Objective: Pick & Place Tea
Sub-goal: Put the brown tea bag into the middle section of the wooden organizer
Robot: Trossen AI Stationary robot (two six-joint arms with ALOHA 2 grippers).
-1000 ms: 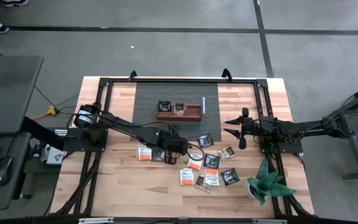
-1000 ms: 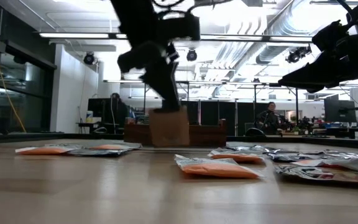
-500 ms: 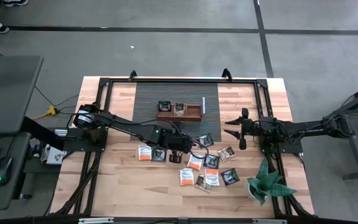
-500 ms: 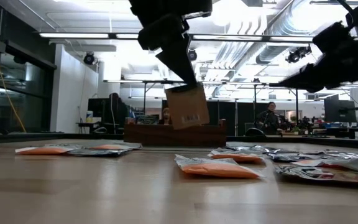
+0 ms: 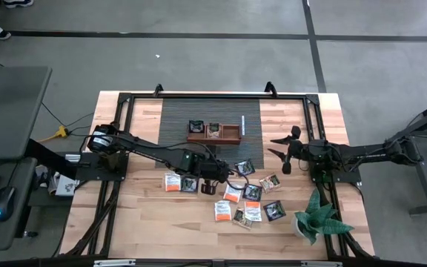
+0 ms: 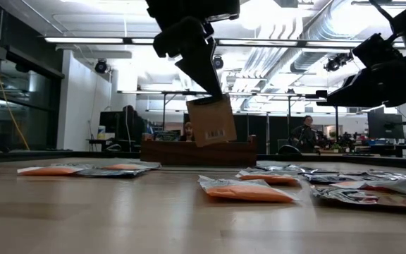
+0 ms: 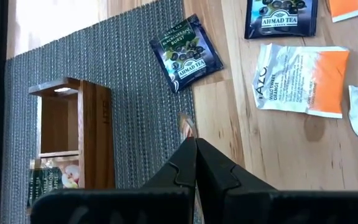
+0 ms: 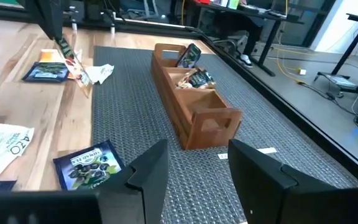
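Note:
My left gripper (image 5: 218, 170) hangs over the middle of the table, shut on a pale beige tea sachet (image 6: 211, 121) that also shows edge-on in the left wrist view (image 7: 188, 124). Several orange-and-white and dark sachets (image 5: 245, 202) lie flat on the wood in front of it, and one dark sachet (image 7: 187, 54) lies on the grey mat (image 5: 176, 122). The brown wooden tray (image 5: 213, 136) stands on the mat at the far side, with sachets in two compartments. My right gripper (image 5: 279, 151) waits open above the table's right part, facing the tray (image 8: 191, 106). My left gripper pinches the beige sachet by its upper edge (image 6: 208, 102) between its two shut fingers. The fingers come from above, slanting down. The sachet hangs below the fingers, a little tilted and clear of the table.
A potted green plant (image 5: 313, 216) stands at the near right corner. A black frame (image 5: 128, 104) runs round the table. A small white item (image 5: 243, 126) lies at the tray's right end. Bare wood lies at the near left (image 5: 147, 222).
My left gripper has risen and gone a little toward the table's right edge, still shut on the beige sachet. The sachet stood low by the table a second ago and now hangs lifted clear. It has hardly moved in the last half second.

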